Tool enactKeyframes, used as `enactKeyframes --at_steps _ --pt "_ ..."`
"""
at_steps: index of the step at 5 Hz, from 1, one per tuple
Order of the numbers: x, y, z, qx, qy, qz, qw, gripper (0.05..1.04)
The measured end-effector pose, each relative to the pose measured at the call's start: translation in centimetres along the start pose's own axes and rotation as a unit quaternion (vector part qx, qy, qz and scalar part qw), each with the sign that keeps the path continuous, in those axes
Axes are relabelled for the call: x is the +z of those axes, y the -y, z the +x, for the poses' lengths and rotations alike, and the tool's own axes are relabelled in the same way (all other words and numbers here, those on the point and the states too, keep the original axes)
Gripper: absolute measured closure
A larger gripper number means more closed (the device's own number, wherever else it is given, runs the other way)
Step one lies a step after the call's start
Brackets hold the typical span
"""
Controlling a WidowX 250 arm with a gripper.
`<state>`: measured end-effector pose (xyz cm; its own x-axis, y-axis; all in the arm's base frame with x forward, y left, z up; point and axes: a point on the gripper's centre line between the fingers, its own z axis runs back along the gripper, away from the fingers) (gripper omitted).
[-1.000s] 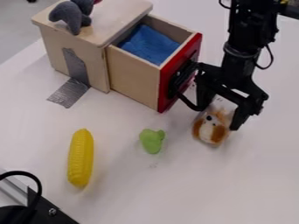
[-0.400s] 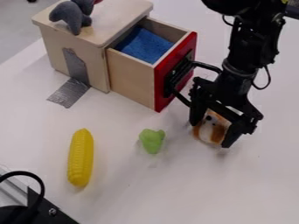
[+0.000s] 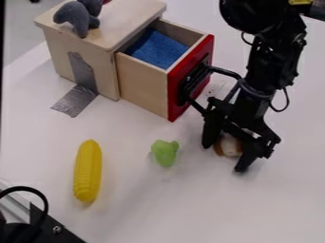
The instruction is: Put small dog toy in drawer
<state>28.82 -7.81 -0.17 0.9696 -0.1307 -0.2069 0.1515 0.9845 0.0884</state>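
Black hardware (image 3: 54, 228): at the near left corner, a cable looping over it.
Silver tape (image 3: 73, 101): runs from the cabinet's side down onto the desk (image 3: 143, 204).
Grey plush toy (image 3: 75, 18): we see it on top of the cabinet.
Yellow corn (image 3: 88, 171): lies lengthwise, nearer us than the cabinet.
Wooden cabinet (image 3: 56, 50): holds 1 drawer (image 3: 141, 85), pulled out, with a red front and black handle (image 3: 192, 83).
Blue cloth (image 3: 157, 49): inside the drawer.
Green toy (image 3: 165, 153): between corn and claw (image 3: 223, 158).
Claw: open, its 2 fingers apart and low over the desk.
Small dog toy (image 3: 230, 144): on the desk, outside the drawer, between the fingers, partly hidden; we can't tell whether they touch it.
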Motion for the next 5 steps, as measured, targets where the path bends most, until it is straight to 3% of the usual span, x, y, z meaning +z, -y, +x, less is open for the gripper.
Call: enactKeyframes --at_steps 1,2,3,4,5 --pt "0.0 -0.1 0.0 0.009 -0.001 -0.003 1.0000 0.178" --pt "0.0 0.1 0.0 0.016 0.004 -0.012 0.9998 0.451" --pt "1.7 0.2 -0.2 0.014 0.027 -0.025 0.9992 0.724" --pt "4.8 0.3 -0.3 0.007 0.068 -0.042 0.9968 0.943" --pt "6.1 0.5 -0.3 0.000 0.080 -0.060 0.9950 1.030"
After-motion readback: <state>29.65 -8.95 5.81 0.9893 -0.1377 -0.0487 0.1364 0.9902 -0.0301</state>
